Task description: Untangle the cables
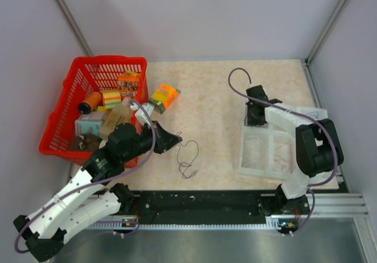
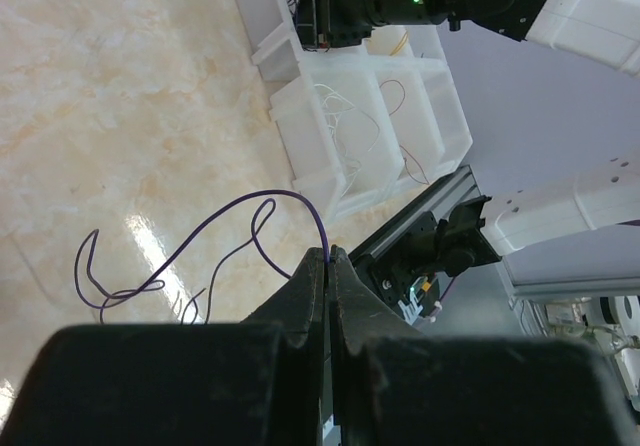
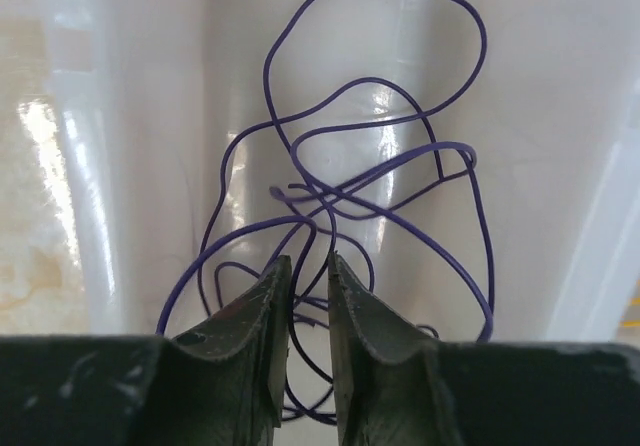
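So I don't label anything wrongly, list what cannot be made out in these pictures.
1. Top external: the contents of the tray are too thin to count or colour.
2. Top external: the right gripper has its jaws hidden under its own wrist.
3. Left wrist: the held end of the purple wire disappears inside the shut left gripper.
4. Right wrist: the purple loops overlap, so one wire or several cannot be told; the fingers cover their lower part.

Purple cables [image 3: 335,204] tangle in the tray [image 1: 250,168] (one cable [image 1: 186,167] loops on the table [image 1: 206,92]).
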